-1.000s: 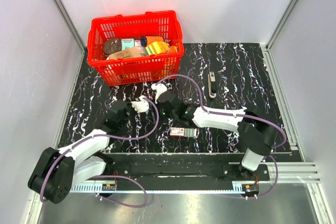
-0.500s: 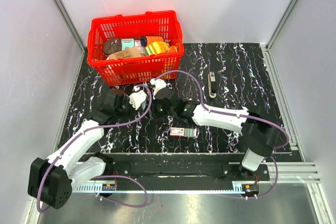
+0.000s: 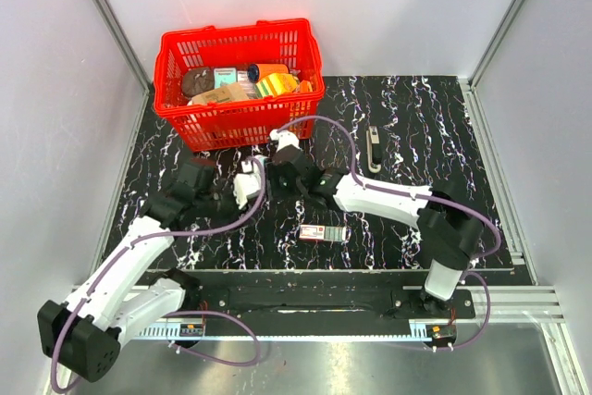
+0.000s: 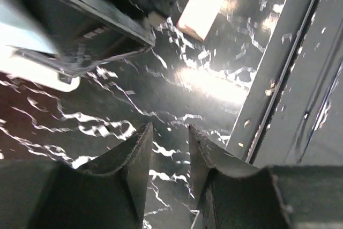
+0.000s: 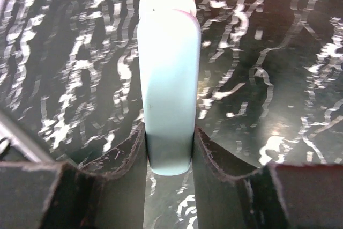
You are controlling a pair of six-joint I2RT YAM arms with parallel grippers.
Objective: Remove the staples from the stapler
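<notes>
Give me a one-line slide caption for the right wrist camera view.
Right pincer grips one end of a pale blue oblong, black marbled tabletop behind.

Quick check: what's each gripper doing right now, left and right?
Left gripper: open by a narrow gap, holding nothing.
Right gripper: closed on the pale blue oblong.

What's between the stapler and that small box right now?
In the top view, the right arm's white forearm link crosses between the stapler and the small box; nothing else lies there.
</notes>
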